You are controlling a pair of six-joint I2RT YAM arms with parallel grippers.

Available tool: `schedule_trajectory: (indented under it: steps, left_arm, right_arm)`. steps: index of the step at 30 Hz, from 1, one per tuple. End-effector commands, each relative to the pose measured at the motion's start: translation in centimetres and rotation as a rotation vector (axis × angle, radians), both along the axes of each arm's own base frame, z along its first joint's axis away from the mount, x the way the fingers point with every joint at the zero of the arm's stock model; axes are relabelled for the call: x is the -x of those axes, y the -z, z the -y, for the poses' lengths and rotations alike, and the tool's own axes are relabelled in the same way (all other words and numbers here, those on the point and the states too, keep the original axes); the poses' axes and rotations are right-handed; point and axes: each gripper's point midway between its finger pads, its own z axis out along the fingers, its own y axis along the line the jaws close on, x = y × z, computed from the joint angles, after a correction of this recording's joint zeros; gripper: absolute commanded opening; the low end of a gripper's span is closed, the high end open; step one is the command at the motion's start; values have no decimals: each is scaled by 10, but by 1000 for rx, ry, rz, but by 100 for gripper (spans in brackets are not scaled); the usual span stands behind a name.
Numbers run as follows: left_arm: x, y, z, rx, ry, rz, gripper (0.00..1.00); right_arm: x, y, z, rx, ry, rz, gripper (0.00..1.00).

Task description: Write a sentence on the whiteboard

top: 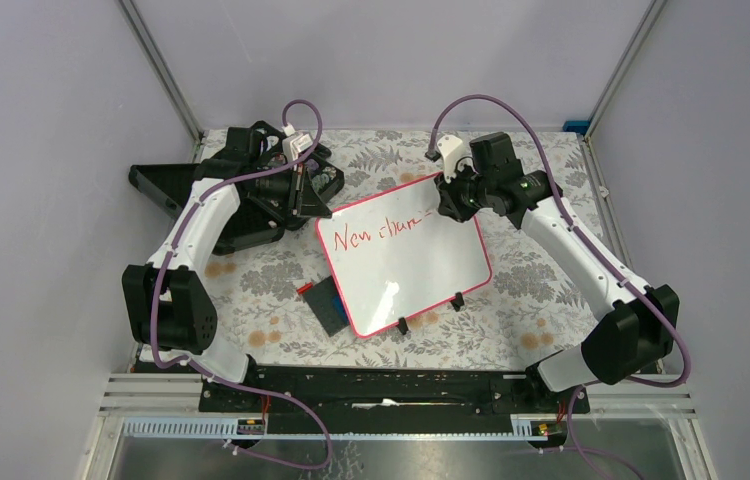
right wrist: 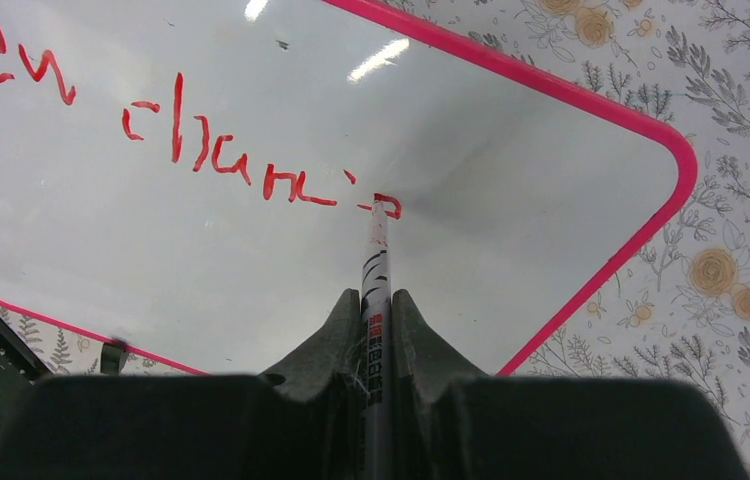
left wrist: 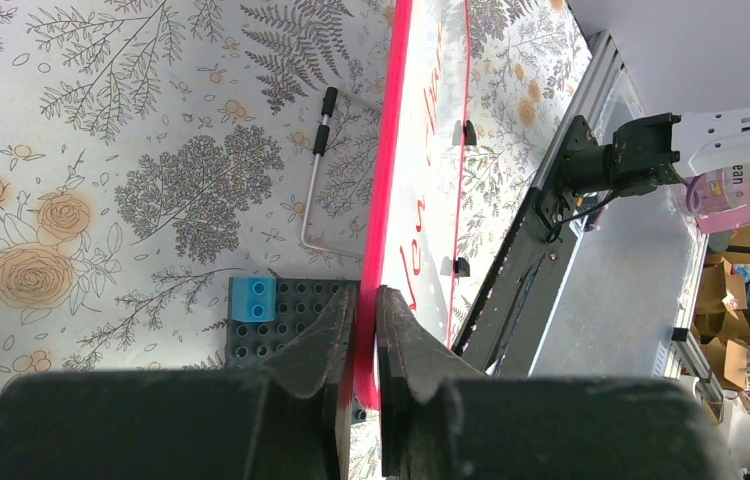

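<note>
On the whiteboard (top: 421, 272), the right gripper (right wrist: 376, 298) squeezes the marker (right wrist: 375, 255), the left gripper (left wrist: 366, 300) pinches its edge; pushing hard could slide it and spoil the sentence (right wrist: 213, 160).

The flower-patterned desk (top: 251, 290) carries the whiteboard (top: 406, 265) at its middle; a dark grey plate (top: 324, 303) with blue blocks lies just beside the board's 8 o'clock edge; an open black case (top: 161, 185) sits at 10 o'clock.
</note>
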Motion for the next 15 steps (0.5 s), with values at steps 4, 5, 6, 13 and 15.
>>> schedule_trajectory:
  steps: [4, 5, 6, 13, 15]
  left_arm:
    - [3, 9, 6, -27, 24, -7, 0]
    - [3, 10, 6, -27, 23, -8, 0]
    - [3, 9, 6, -27, 24, -7, 0]
    - [1, 10, 7, -27, 24, -9, 0]
    - [2, 10, 7, -28, 24, -8, 0]
  right_arm:
    - [3, -9, -10, -47, -32, 1, 0]
    - [4, -8, -10, -47, -34, -2, 0]
    - [5, -6, -9, -43, -34, -4, 0]
    - [10, 0, -3, -19, -27, -4, 0]
    - [10, 1, -1, -15, -22, -3, 0]
